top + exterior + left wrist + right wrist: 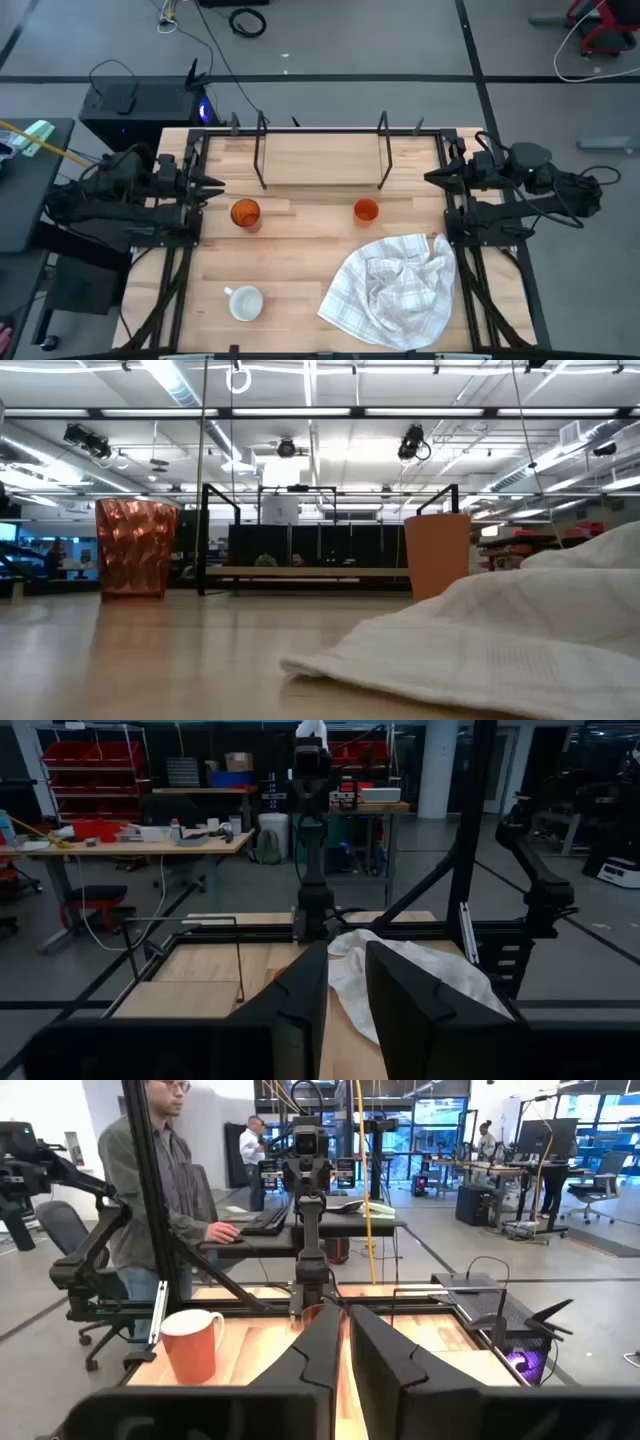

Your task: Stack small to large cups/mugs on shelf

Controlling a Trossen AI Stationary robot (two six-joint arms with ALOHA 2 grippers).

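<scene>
Cloth (pixel 392 288) sprawled at the desk's (pixel 300 270) five o'clock; shelf (pixel 320 158) at twelve, empty. Tumbler (pixel 245 214) and orange cup (pixel 366 210) near centre, white mug (pixel 244 302) at seven. Left pincer (pixel 212 186) and right pincer (pixel 432 177) waited slightly parted.

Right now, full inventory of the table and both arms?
shelf: one, light wood board with black wire uprights, far edge of table, nothing on it.
tumbler: one, translucent dark orange, in front of shelf, left of centre.
small cup: one, orange, in front of shelf, right of centre.
mug: one, white, handled, near edge, left.
cloth: one, white checked, crumpled, near right.
left tool: one, dark, at left table edge, narrow gap between fingers, holding nothing.
right tool: one, dark, at right table edge, narrow gap, holding nothing.
</scene>
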